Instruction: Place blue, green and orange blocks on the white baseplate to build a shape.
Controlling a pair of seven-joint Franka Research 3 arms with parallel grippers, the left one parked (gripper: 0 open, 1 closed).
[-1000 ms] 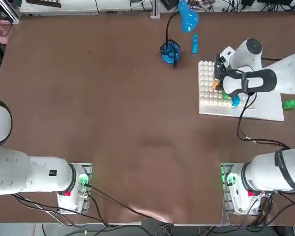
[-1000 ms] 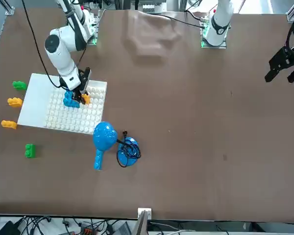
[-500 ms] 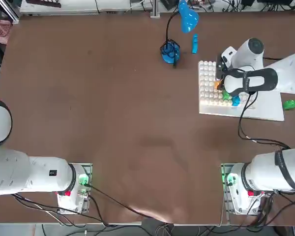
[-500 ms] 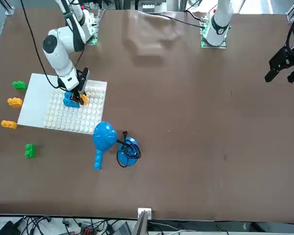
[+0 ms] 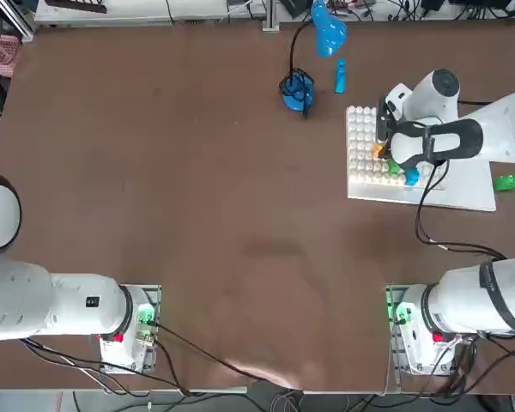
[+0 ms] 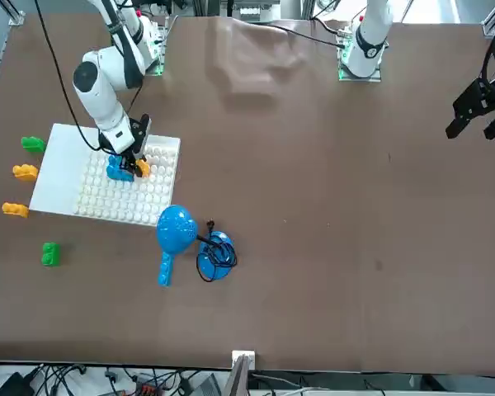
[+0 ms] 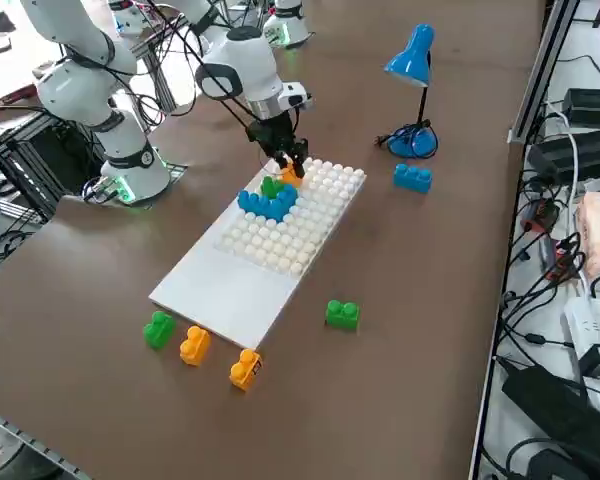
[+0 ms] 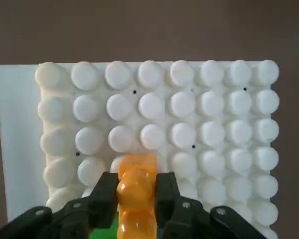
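My right gripper (image 8: 136, 186) is shut on an orange block (image 8: 136, 194), its fingers (image 8: 105, 194) clamping both sides. It holds the block low at the studded part of the white baseplate (image 8: 15, 124); whether the block rests on the studs I cannot tell. From the side, the gripper (image 7: 290, 160) and orange block (image 7: 294, 170) stand right beside a blue row of blocks (image 7: 268, 203) with a green block (image 7: 272, 186) on it. The overhead view has the gripper (image 5: 380, 148) at the baseplate (image 5: 463, 189), with the wrist hiding much of the blue blocks (image 5: 409, 176).
Loose blocks lie off the plate: a green one (image 7: 342, 314), another green (image 7: 159, 328), two orange (image 7: 194, 344) (image 7: 245, 368), and a blue one (image 7: 412, 177) by the blue desk lamp (image 7: 412, 60). The table's edge runs some way beyond the lamp.
The right wrist has shifted only slightly over the studs. The orange block stays in the grip at nearly the same spot.
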